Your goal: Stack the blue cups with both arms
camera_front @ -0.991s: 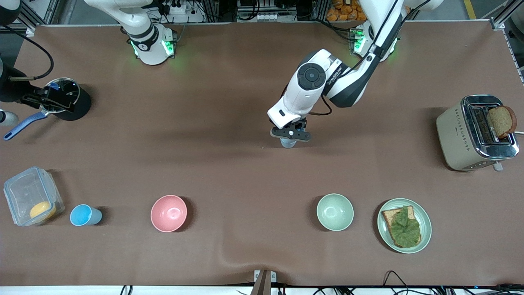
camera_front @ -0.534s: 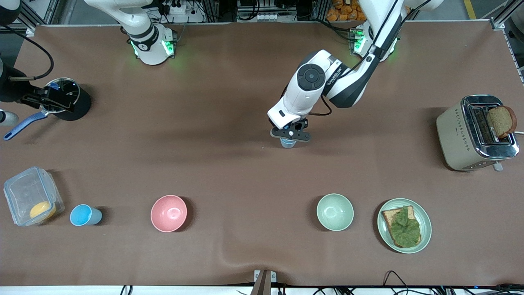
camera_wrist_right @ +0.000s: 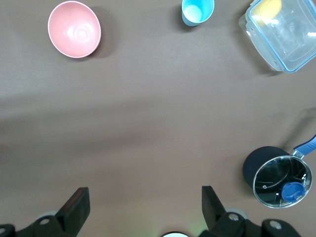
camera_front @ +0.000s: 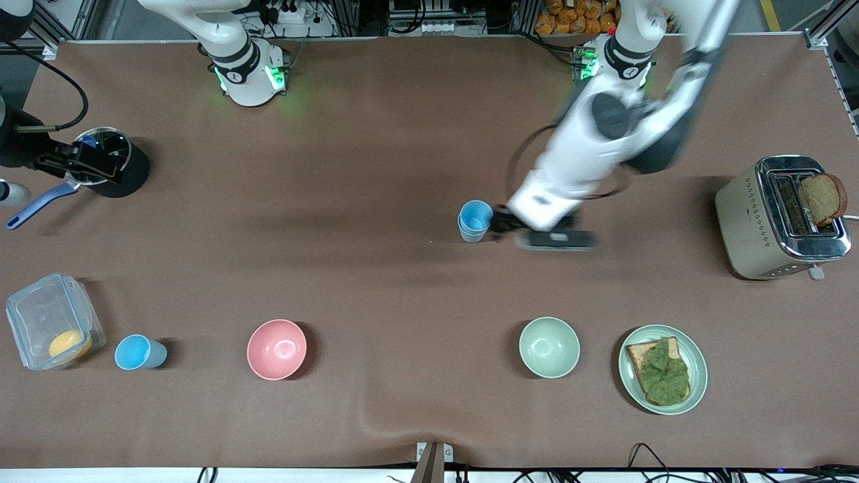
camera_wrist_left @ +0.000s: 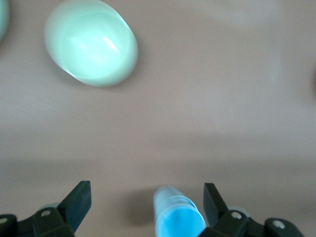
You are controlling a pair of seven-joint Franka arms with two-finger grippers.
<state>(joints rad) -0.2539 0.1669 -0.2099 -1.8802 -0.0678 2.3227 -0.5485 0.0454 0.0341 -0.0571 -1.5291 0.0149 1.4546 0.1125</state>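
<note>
Two blue cups (camera_front: 474, 220) stand nested, one in the other, at the middle of the table. They also show in the left wrist view (camera_wrist_left: 177, 216). My left gripper (camera_front: 556, 239) is open and empty, just beside the stack toward the left arm's end (camera_wrist_left: 146, 205). A third blue cup (camera_front: 139, 352) stands alone near the front camera at the right arm's end, next to a clear container; it shows in the right wrist view (camera_wrist_right: 197, 11). My right gripper (camera_wrist_right: 143, 207) is open and empty, high over the table by its base, and shows in the front view.
A pink bowl (camera_front: 276, 349), a green bowl (camera_front: 549, 347) and a plate with toast and lettuce (camera_front: 662, 369) line the near side. A clear container (camera_front: 52, 320) and a blue-handled pot (camera_front: 107, 161) are at the right arm's end. A toaster (camera_front: 778, 216) is at the left arm's end.
My left gripper was down over the stacked cups; it has come off them and swung toward the left arm's end. The stack now stands uncovered. The right arm has not moved.
</note>
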